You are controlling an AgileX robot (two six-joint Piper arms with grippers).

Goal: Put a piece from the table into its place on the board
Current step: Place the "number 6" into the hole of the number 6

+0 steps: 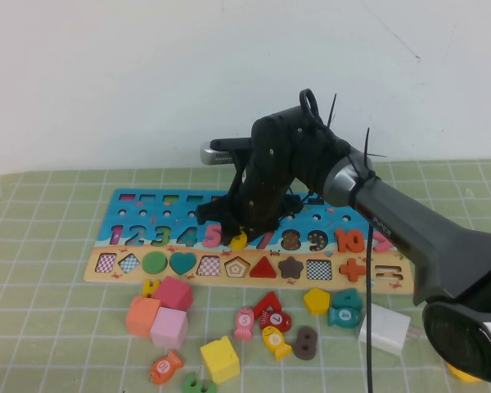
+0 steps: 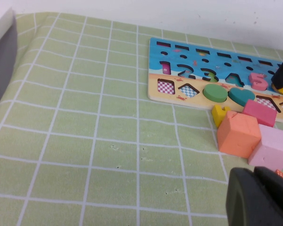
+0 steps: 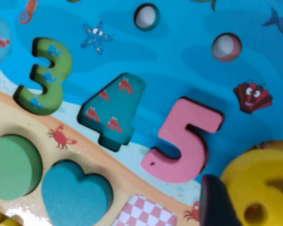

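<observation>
- Nearest to us, loose pieces are lying scattered on the tabletop [image 1: 57,327]: an orange cube [image 1: 142,315], a pink cube [image 1: 169,327], a yellow cube [image 1: 220,359], a yellow pentagon [image 1: 316,300] and a white block [image 1: 385,329], all well short of the work.
- Our left tool [image 2: 262,197] is hanging well above the green cloth beside the orange and pink cubes, away from the board; we are seeing only its dark tip, but it is closed. We are judging this arm parked.
- Farther on, the board [image 1: 147,201] is lying flat, with the pink 5 [image 3: 184,141] seated in the numeral row and the teal 4's recess empty.
- Our right tool [image 1: 239,237] is reaching down over that row, pinching the piece [image 3: 262,183], the yellow 6, just beside the 5 on the side away from the 4's recess.
- We are reading this as the placing step: the 6 is being held at or just over its recess, though we cannot tell whether it is already dropping in or sitting tilted on the rim.
- The next move is calling for a square alignment with the cut-out, a gentle press straight down, then a release and a clean lift, so the 6 is not dragged out or knocked against the 5.
</observation>
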